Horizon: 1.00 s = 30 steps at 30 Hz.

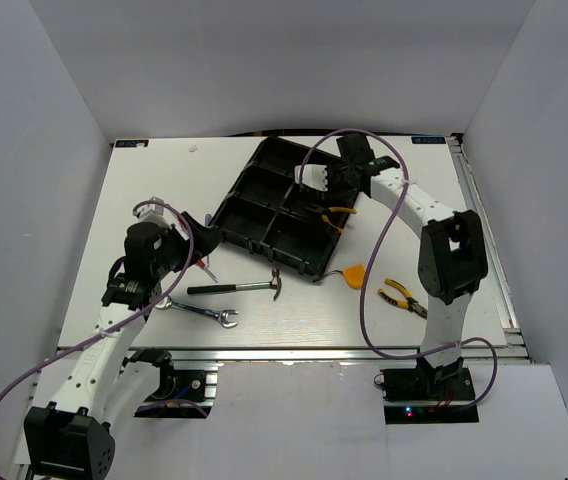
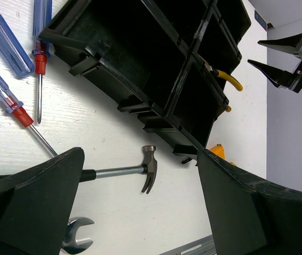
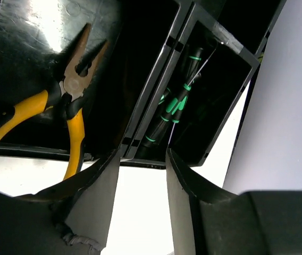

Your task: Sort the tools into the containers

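Observation:
The black tray (image 1: 264, 205) lies slanted at the table's middle back. One pair of yellow-handled pliers (image 3: 74, 85) rests in a compartment, with black-green screwdrivers (image 3: 175, 103) in the one beside it. My right gripper (image 3: 143, 153) hovers open over that end of the tray (image 3: 151, 149) with nothing between its fingers. My left gripper (image 2: 140, 153) is wide open above the hammer (image 2: 149, 169), left of the tray. The wrench (image 2: 76, 241) and blue-handled screwdrivers (image 2: 5, 40) lie close by. A second pair of pliers (image 1: 402, 297) and the orange tape measure (image 1: 354, 274) lie on the table.
The hammer (image 1: 234, 288) and wrench (image 1: 199, 312) lie near the table's front edge, in front of the tray. A purple cable (image 1: 374, 260) loops from the right arm over the tape measure. White walls close in the table on three sides.

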{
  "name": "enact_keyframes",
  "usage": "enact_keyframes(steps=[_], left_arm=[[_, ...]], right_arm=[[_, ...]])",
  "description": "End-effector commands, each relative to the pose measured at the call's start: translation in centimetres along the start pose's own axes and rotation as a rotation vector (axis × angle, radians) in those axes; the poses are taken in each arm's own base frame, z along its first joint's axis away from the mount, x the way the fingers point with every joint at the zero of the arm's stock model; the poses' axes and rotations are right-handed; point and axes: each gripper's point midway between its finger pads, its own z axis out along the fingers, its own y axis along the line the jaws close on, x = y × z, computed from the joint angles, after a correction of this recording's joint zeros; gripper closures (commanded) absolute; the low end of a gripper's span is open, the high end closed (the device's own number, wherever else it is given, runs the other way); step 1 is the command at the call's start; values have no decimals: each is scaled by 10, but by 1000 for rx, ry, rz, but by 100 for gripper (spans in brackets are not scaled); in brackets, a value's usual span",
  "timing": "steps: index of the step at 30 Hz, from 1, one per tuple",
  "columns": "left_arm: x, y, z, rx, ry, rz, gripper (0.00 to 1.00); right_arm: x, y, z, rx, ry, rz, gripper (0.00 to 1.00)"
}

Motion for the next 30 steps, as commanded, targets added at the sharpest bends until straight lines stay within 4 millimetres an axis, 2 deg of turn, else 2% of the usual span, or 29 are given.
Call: enact_keyframes(steps=[1,2,3,4,6,7,8,9,10,11,12,13,15,16,21,23,26,30], left_arm=[[-15,-10,-7,21,-51,16,2],[-15,-10,-7,20,-52,19,2],[-17,-11,-8,22,-56,18,2],[-17,-11,-9,21,-55,19,2],[-19,-13,-11,27,-64,21,2],[-19,-13,-12,27,-69,22,2],[-20,-13,-12,26,-75,22,2],[-19,-12,-13,24,-76,22,2],[-19,-11,-13,24,-78,24,2],[-19,-11,-14,24,-80,26,2],[-19,-10,-13,22,-80,32,2],[-19,-10,-13,20,-81,35,2],[-19,-9,-13,20,-78,37,2],[-19,-10,-13,23,-77,39,2],[-16,-12,-11,39,-63,45,2],[-13,-11,-10,44,-59,40,2],[-9,-10,-9,50,-48,37,2],[-5,-9,-10,57,-41,31,2]], right_arm=[[-4,-13,-23,63,-6,21,53],[-6,-11,-28,59,-14,37,53],[-12,-12,-43,63,-46,58,53],[-12,1,-51,15,-56,93,53],[-27,26,-67,-86,-159,196,52],[-29,35,-85,-115,-186,230,52],[-35,63,-95,-216,-223,293,51],[-30,93,-98,-295,-223,341,48],[-28,106,-112,-316,-232,371,47],[-29,125,-119,-363,-245,401,47],[-25,145,-124,-410,-228,450,48],[-15,174,-131,-446,-206,500,48],[-1,192,-141,-413,-168,573,48],[8,216,-139,-446,-137,621,48],[55,240,-147,-363,-2,810,41],[62,251,-144,-372,29,857,40],[81,252,-136,-316,74,914,40],[91,252,-121,-302,98,953,40]])
